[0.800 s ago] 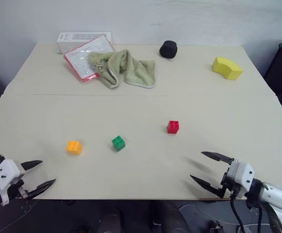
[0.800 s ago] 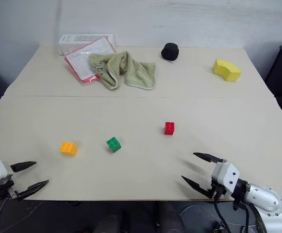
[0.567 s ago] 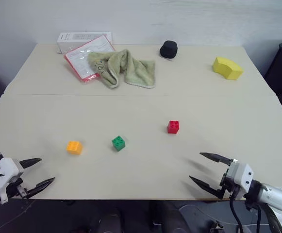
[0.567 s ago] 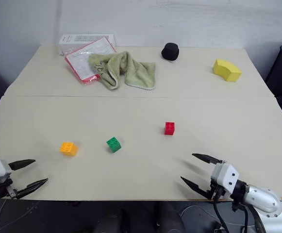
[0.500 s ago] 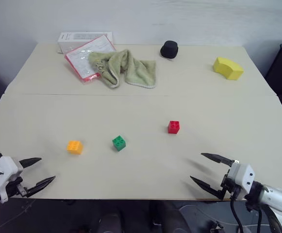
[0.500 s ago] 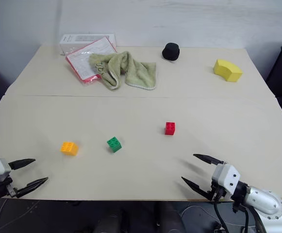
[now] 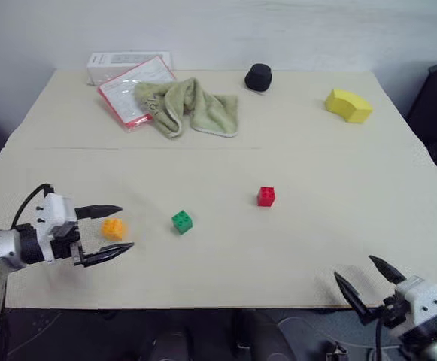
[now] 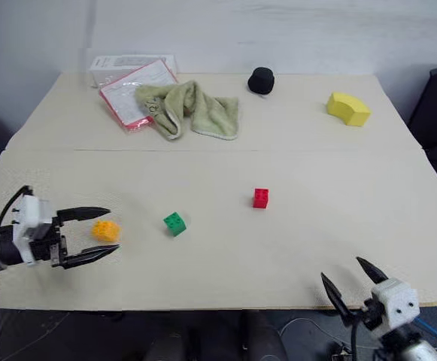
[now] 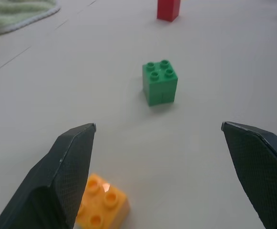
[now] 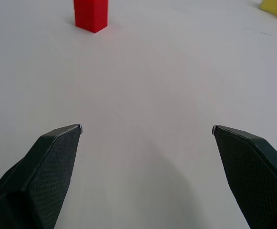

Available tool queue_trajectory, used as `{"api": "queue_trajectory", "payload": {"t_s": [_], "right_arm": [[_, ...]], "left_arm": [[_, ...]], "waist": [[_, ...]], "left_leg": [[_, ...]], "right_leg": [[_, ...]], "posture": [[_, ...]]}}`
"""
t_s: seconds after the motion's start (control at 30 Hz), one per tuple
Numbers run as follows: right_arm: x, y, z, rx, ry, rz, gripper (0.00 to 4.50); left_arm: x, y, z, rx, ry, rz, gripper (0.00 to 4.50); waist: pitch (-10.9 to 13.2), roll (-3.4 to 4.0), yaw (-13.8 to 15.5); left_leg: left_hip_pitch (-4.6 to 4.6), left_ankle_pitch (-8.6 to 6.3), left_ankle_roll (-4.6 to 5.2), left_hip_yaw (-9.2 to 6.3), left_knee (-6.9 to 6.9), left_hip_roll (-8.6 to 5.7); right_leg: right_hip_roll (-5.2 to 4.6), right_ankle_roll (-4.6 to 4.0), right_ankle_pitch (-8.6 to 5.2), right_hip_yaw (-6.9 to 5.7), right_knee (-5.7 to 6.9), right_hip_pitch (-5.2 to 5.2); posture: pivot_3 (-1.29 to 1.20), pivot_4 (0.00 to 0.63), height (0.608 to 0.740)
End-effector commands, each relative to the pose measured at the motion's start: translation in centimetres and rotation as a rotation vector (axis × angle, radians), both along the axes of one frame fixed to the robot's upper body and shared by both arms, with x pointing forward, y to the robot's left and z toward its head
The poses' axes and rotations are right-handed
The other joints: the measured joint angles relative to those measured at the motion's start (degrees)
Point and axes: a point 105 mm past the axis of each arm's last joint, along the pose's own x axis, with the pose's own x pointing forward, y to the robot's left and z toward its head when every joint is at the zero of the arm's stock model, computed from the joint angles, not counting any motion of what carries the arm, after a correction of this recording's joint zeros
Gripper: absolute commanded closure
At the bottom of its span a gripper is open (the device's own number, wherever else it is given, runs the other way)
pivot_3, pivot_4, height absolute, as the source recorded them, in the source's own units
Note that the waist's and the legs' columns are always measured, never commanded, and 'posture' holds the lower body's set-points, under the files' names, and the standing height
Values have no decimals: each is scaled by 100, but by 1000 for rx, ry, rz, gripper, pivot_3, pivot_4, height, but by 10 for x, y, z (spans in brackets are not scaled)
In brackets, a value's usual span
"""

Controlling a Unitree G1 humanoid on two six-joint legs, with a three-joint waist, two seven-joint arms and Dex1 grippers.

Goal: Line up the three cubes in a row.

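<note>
The left gripper stood wide open and empty over the table's left front, its fingers either side of the orange cube, seemingly not touching it. The green cube sat just to the right of it, and the red cube further right and a little farther back. The right gripper was also fully open, empty, at the front right edge.
</note>
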Motion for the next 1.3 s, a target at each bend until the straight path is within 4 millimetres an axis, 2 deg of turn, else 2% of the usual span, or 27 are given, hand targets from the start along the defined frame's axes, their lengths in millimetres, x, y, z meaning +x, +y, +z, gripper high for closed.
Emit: {"api": "queue_trajectory", "payload": {"t_s": [0.03,0.1,0.17,0.2,0.33,0.4,0.6,0.83,0.93,1.1,1.13,1.17,1.2,1.3], "right_arm": [[29,34,30,34,-99,66,0],[58,60,42,86,-122,93,0],[75,76,48,108,-118,104,0],[79,80,49,115,-111,103,0],[129,116,55,124,-121,45,0],[142,125,52,111,-115,14,0],[159,149,38,129,-71,-40,0],[163,146,34,110,-85,-138,0],[159,147,37,118,-111,-161,590],[151,150,33,153,-105,-186,2217],[151,151,35,171,-114,-165,2648],[150,154,39,199,-123,-117,2888],[148,158,45,216,-146,-36,3021],[140,160,62,177,-216,202,3003]], "left_arm": [[4,-2,5,8,-21,-25,42],[6,-6,5,4,-16,-50,42],[7,-8,5,3,-19,-62,42],[7,-9,5,5,-21,-65,42],[8,-15,5,-1,-21,-80,42],[7,-16,4,-2,-20,-80,42],[3,-16,2,12,-8,-75,42],[-1,-11,5,25,0,-57,42],[-3,-8,4,33,7,-53,0],[-4,-7,2,35,15,-48,0],[-3,-8,2,33,16,-49,0],[-3,-9,1,32,16,-49,0],[-3,-9,1,30,16,-49,0],[-1,-11,1,21,12,-43,0]], "waist": [[0,0,-32],[-1,-1,-78],[0,0,-81],[0,0,-71],[0,-2,-19],[-1,-3,-46],[-2,-4,-75],[-2,-5,-125],[-2,-5,-131],[-2,-5,-130],[-2,-5,-130],[-2,-5,-131],[-2,-5,-130],[-2,-5,-118]], "left_leg": [[0,2,-2,0,1,0],[7,12,1,1,1,0],[5,17,0,-1,5,-1],[3,18,-3,-5,2,-3],[-21,28,-37,-14,9,1],[-48,31,-30,-7,22,-5],[-92,37,-21,-15,40,-9],[-91,40,-14,-15,44,-14],[-87,42,-16,-16,44,-14],[-85,45,-21,-19,42,-14],[-85,45,-21,-19,42,-14],[-85,45,-20,-19,42,-14],[-85,45,-20,-19,42,-15],[-86,37,-1,-19,42,-17]], "right_leg": [[2,-1,0,1,5,0],[5,-2,-1,3,14,-2],[5,-7,-4,3,26,-19],[5,-10,-6,3,28,-22],[10,-14,-21,-8,32,-42],[4,-9,-19,-2,44,-70],[-2,-5,-16,-9,50,-103],[-8,4,-11,-4,57,-102],[-8,3,-11,-4,68,-102],[-8,1,-12,-4,75,-102],[-8,1,-12,-4,75,-102],[-8,1,-12,-4,75,-102],[-8,1,-12,-4,75,-102],[-9,2,-12,-4,75,-102]], "posture": [[0,150,740],[0,150,740],[0,150,740],[0,150,740],[0,150,740],[0,150,740],[0,150,740],[0,150,740],[0,150,740],[0,150,740],[0,150,740],[0,150,740],[0,150,740],[0,150,740]]}}
